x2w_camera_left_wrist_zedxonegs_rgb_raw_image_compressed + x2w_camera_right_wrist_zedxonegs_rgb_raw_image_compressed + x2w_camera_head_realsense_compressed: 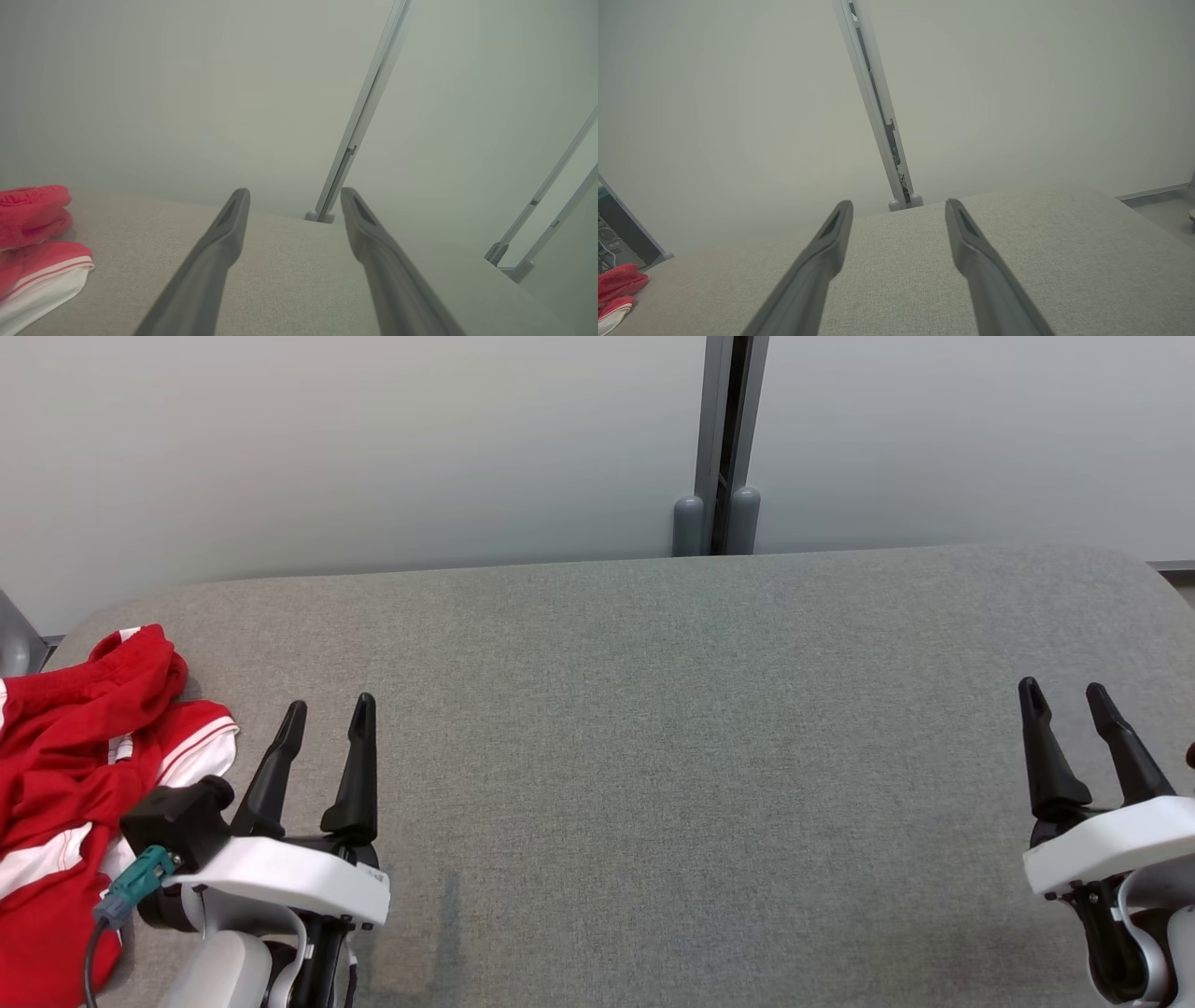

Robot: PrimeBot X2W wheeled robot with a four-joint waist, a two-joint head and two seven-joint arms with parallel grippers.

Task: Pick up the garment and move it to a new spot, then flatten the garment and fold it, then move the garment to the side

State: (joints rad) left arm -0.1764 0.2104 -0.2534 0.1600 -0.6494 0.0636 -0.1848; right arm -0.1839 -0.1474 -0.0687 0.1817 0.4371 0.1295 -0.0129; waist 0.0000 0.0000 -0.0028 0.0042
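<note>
Head view puts the garment [65, 775], red with white bands, in a crumpled heap at the left end of the grey fabric-topped table [653, 756], running off that view's left and bottom edges. The heap's longer run goes from the near edge toward the wall, roughly in line with the way the fingers point, though it is too bunched to tell a hem from a waistband with any certainty. The left gripper [331, 702] hovers just beside it, on the garment's right, with its two dark fingers spread apart and nothing between them. In the left wrist view the cloth lies low at the left edge, outside the fingers' line, so the claw points past it, not at it. The right gripper [1061, 686] hangs at the opposite end of the table, well apart from the cloth, jaws likewise released and empty; its wrist view shows the red fabric as a small patch far off at the lower left. The left arm is plainly the nearer one. My reading is that the pick-up has not begun, and that the coming move calls for the left claw to swing leftward and dip onto the nearest white-trimmed fold.
</note>
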